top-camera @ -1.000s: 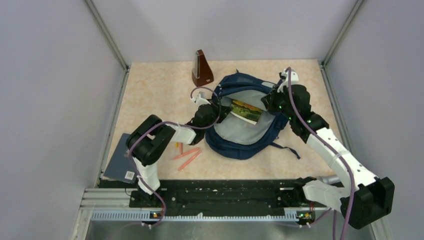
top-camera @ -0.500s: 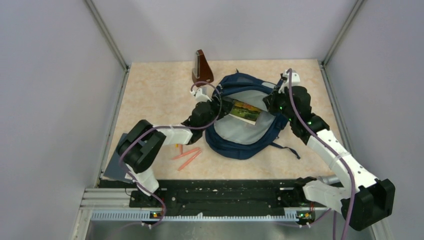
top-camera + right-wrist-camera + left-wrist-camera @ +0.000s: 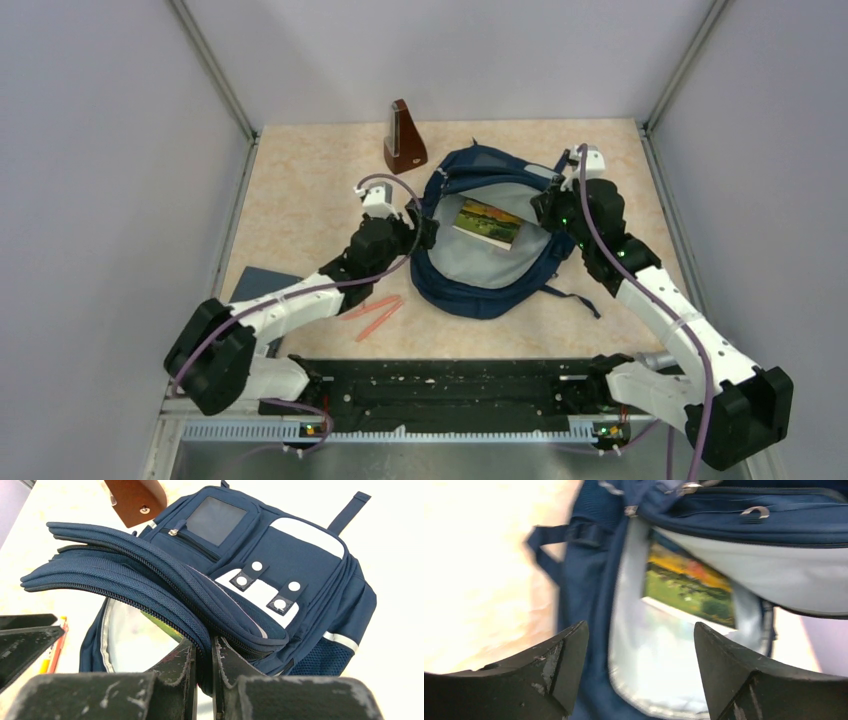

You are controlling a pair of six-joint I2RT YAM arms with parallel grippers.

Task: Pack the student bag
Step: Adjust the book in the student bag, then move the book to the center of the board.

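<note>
left gripper spread, beside student bag | right gripper clamped on it

No writing, brand or number is legible anywhere, not on the student bag nor the picture book.

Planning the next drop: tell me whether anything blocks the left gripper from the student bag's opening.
Nothing visible does. The left gripper hangs open at the left rim of the student bag; the right gripper pinches its flap up.

Plain lilac walls and metal corner posts enclose a beige, seemingly marbled tabletop under even light.
</note>
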